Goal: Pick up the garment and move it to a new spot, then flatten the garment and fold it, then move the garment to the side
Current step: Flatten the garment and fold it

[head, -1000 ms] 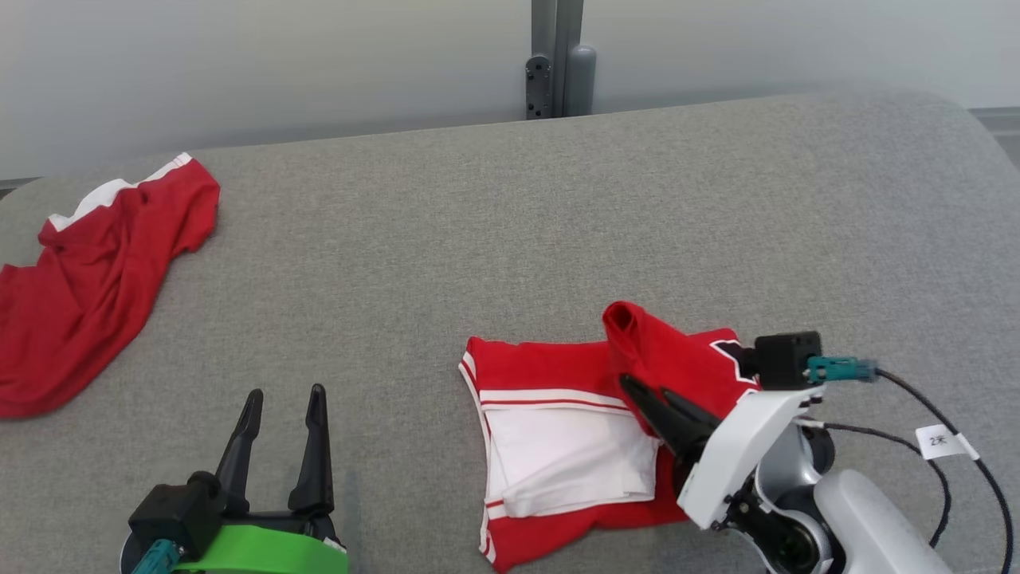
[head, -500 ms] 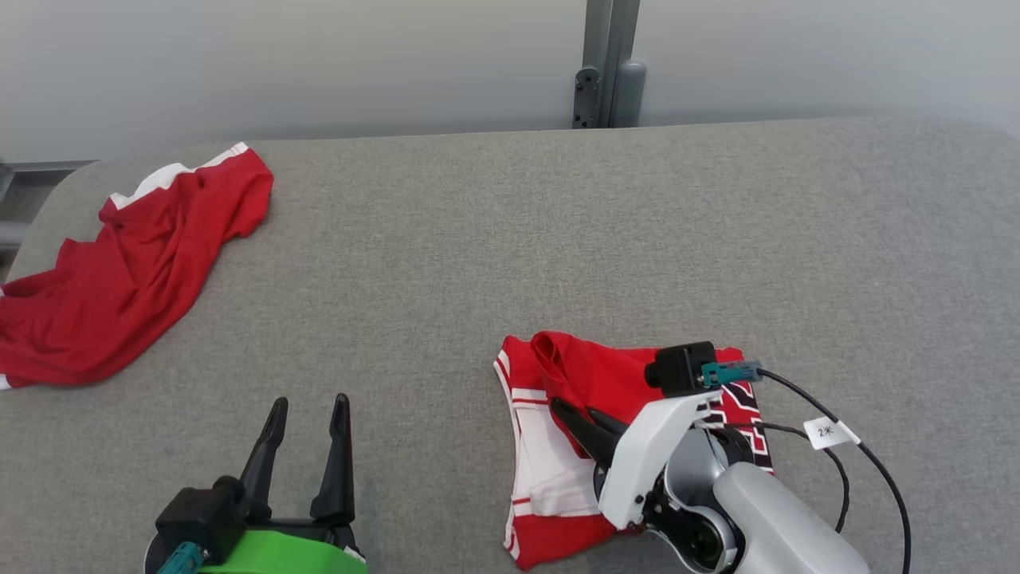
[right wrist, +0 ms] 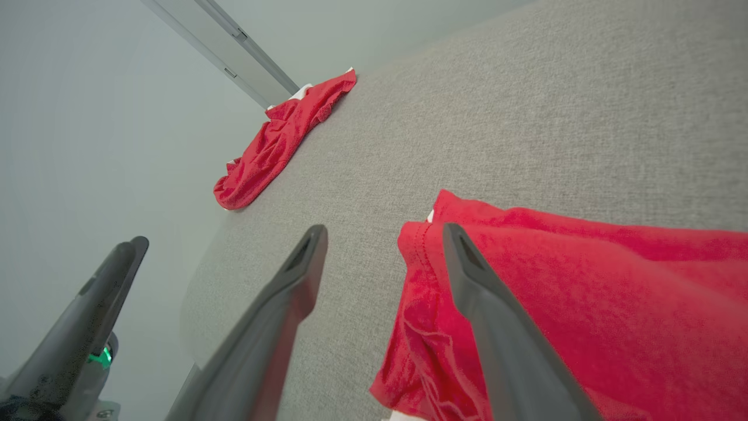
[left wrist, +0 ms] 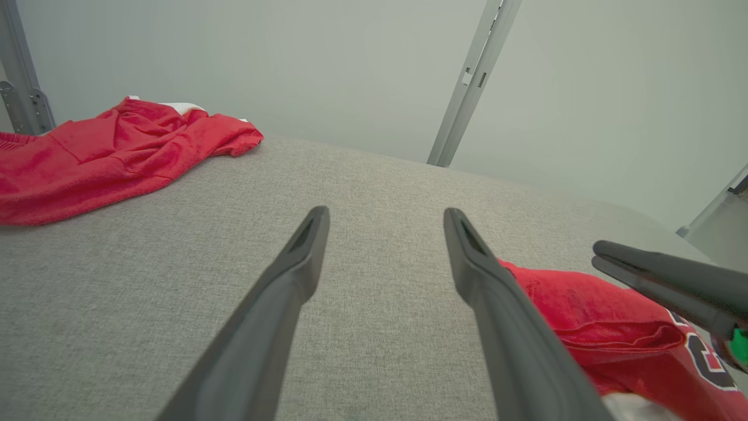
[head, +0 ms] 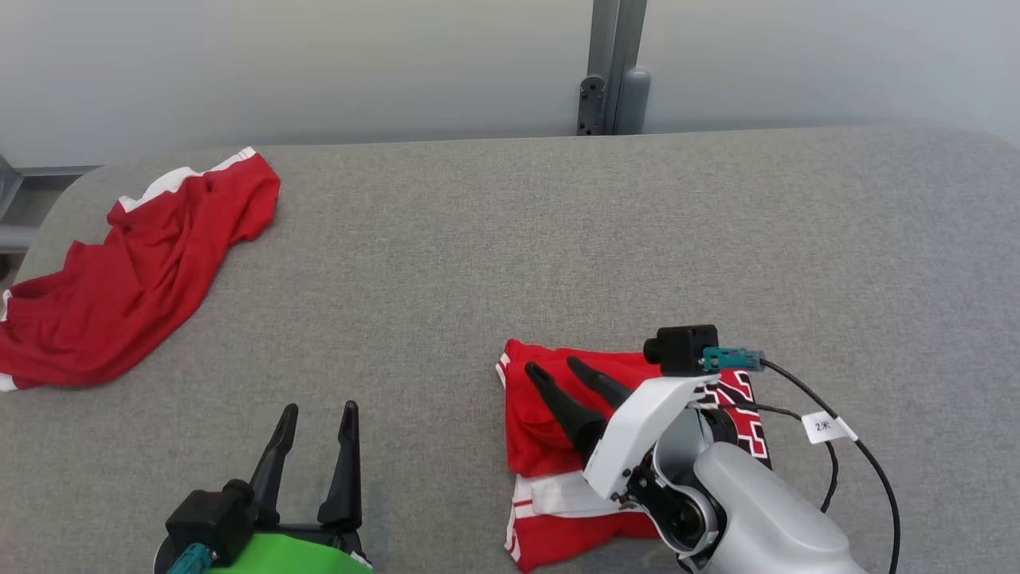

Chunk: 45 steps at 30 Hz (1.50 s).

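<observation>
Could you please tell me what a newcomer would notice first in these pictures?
Bright red on grey: a folded red and white garment lies near the front of the grey padded surface, with the right gripper open over its left edge. A second red garment lies crumpled at the far left.

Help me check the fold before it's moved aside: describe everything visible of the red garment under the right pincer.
The red garment looks like a soft knit jersey, folded into a compact, roughly rectangular bundle lying flat on the grey padded surface. A red flap covers its top; a white panel with red stripes peeks out at the near edge, and black-and-white lettering shows on its right side. The right pincer hangs open over its left part, gripping nothing.
</observation>
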Motion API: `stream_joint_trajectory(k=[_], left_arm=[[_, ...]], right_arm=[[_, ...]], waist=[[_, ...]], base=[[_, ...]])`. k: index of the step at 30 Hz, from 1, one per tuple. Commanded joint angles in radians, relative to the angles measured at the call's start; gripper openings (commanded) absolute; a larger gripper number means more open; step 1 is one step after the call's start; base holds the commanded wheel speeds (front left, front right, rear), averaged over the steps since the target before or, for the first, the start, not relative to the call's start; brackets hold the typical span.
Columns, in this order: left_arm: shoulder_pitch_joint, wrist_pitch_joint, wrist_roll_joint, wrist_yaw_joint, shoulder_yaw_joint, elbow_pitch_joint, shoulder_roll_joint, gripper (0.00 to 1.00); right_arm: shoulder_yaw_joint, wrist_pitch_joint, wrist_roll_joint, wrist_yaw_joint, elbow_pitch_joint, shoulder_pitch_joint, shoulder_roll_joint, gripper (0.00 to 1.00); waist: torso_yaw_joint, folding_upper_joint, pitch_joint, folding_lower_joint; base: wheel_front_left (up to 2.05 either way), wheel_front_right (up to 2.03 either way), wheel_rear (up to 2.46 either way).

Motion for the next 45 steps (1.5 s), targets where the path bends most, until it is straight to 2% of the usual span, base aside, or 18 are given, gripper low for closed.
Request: stream_joint_trajectory(k=[1, 6, 14, 22, 24, 26, 27, 34, 41, 45], left_arm=[[0.005, 0.000, 0.002, -0.005, 0.000, 0.002, -0.002, 1.00], [0.009, 0.000, 0.007, -0.005, -0.004, -0.005, -0.004, 1.00], [0.009, 0.000, 0.008, -0.004, -0.005, -0.009, -0.005, 1.00], [0.001, 0.000, 0.008, -0.007, -0.007, -0.007, -0.006, 1.00], [-0.002, 0.000, 0.007, -0.008, -0.008, -0.006, -0.006, 1.00], [-0.004, 0.000, 0.006, -0.008, -0.006, -0.006, -0.006, 1.00], [-0.005, 0.000, 0.005, -0.008, -0.006, -0.005, -0.006, 1.00], [-0.015, 0.000, 0.004, -0.009, -0.004, -0.001, -0.007, 1.00], [-0.009, 0.000, -0.001, -0.005, 0.006, -0.006, -0.002, 1.00], [-0.007, 0.000, 0.000, -0.003, 0.010, -0.009, -0.003, 1.00]], right_arm=[[-0.007, -0.027, 0.000, 0.000, -0.007, -0.014, -0.003, 1.00], [-0.057, -0.129, -0.056, 0.000, -0.027, -0.014, -0.053, 1.00], [-0.145, -0.189, -0.127, 0.000, -0.072, 0.034, -0.108, 1.00], [-0.118, -0.196, -0.262, 0.000, -0.139, 0.115, -0.136, 1.00], [-0.089, -0.183, -0.283, 0.000, -0.138, 0.137, -0.135, 0.44], [-0.052, -0.171, -0.299, 0.000, -0.124, 0.153, -0.132, 0.19], [-0.033, -0.169, -0.303, 0.000, -0.114, 0.159, -0.128, 0.00], [0.096, -0.179, -0.335, 0.000, 0.007, 0.167, -0.102, 0.00], [0.220, -0.202, -0.307, 0.000, 0.093, 0.138, -0.075, 0.00], [0.253, -0.239, -0.290, 0.000, 0.118, 0.108, -0.065, 0.00]], waist=[[-0.008, 0.0000, -0.003, 0.0000], [-0.031, 0.0000, 0.000, 0.0000], [-0.054, 0.0000, 0.007, 0.0000], [-0.056, 0.0000, 0.014, 0.0000], [-0.051, 0.0000, 0.016, 0.0000], [-0.045, 0.0000, 0.018, 0.0000], [-0.041, 0.0000, 0.018, 0.0000], [-0.007, 0.0000, 0.019, 0.0000], [0.007, 0.0000, 0.025, 0.0000], [0.003, 0.0000, 0.025, 0.0000]], base=[[0.00, 0.00, 0.00], [0.00, 0.00, 0.00], [0.00, 0.00, 0.00], [0.00, 0.00, 0.00], [0.00, 0.00, 0.00], [0.00, 0.00, 0.00], [0.00, 0.00, 0.00], [0.00, 0.00, 0.00], [0.00, 0.00, 0.00], [0.00, 0.00, 0.00]])
